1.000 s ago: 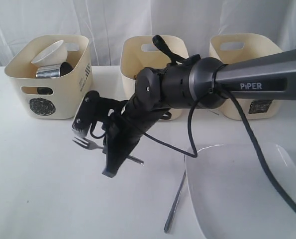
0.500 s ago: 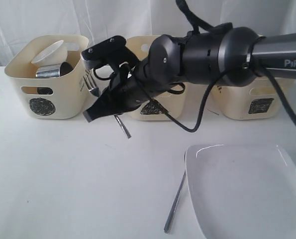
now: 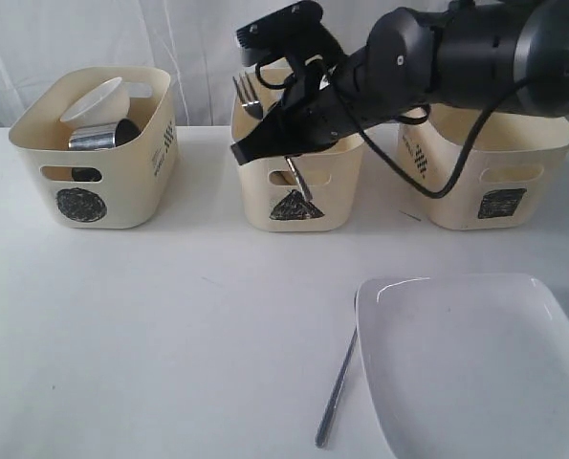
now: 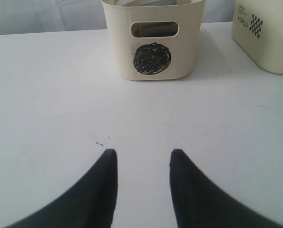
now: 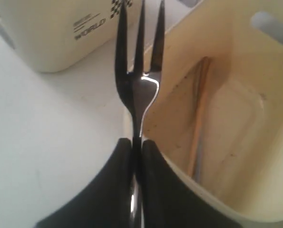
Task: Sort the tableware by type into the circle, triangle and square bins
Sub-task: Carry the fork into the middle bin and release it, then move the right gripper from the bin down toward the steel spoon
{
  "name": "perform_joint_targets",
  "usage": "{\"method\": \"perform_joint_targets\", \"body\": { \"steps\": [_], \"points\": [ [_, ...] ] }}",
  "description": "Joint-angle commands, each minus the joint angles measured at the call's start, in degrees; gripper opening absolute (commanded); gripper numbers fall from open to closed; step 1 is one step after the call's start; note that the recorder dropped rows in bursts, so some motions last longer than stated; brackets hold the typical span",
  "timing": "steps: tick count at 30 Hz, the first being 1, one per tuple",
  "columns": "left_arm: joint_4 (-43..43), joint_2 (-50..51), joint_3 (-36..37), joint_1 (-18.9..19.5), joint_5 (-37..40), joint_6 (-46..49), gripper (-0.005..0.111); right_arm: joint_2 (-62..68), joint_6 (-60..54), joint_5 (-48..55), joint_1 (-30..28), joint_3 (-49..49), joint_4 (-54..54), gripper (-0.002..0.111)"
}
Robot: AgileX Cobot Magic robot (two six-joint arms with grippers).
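My right gripper (image 3: 260, 134) is shut on the steel fork (image 3: 247, 93), holding it in the air over the front left rim of the triangle bin (image 3: 298, 206). In the right wrist view the fork (image 5: 139, 71) sticks out past the closed fingers (image 5: 153, 161), tines beyond the bin's rim (image 5: 212, 194), with a wooden chopstick (image 5: 198, 123) inside. The circle bin (image 3: 93, 182) holds a white bowl (image 3: 98, 98) and a steel mug (image 3: 98, 138). The square bin (image 3: 499, 182) stands at right. My left gripper (image 4: 143, 154) is open and empty, low over the table facing the circle bin (image 4: 153, 42).
A large white square plate (image 3: 475, 363) lies at the front right. A long steel piece of cutlery (image 3: 337, 387) lies along its left edge. White curtains hang behind the three bins. A second bin's corner (image 4: 269, 38) shows in the left wrist view.
My right gripper has carried the fork up off the table and rightward, from in front of the circle bin to above the triangle bin. The left gripper has not moved.
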Motion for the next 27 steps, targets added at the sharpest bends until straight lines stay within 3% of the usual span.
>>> {"method": "perform_joint_targets", "body": {
  "steps": [1, 8, 27],
  "points": [
    [-0.39, -0.29, 0.24, -0.07, 0.21, -0.06, 0.042, -0.72, 0.25, -5.87, -2.44, -0.45, -0.76, 0.000],
    [-0.39, -0.29, 0.24, -0.07, 0.21, -0.06, 0.042, -0.37, 0.25, -15.45, -3.69, -1.42, -0.76, 0.000],
    [-0.39, -0.29, 0.24, -0.07, 0.21, -0.06, 0.042, 14.39, -0.11, -14.05, -7.11, -15.66, -0.56, 0.000]
  ]
}}
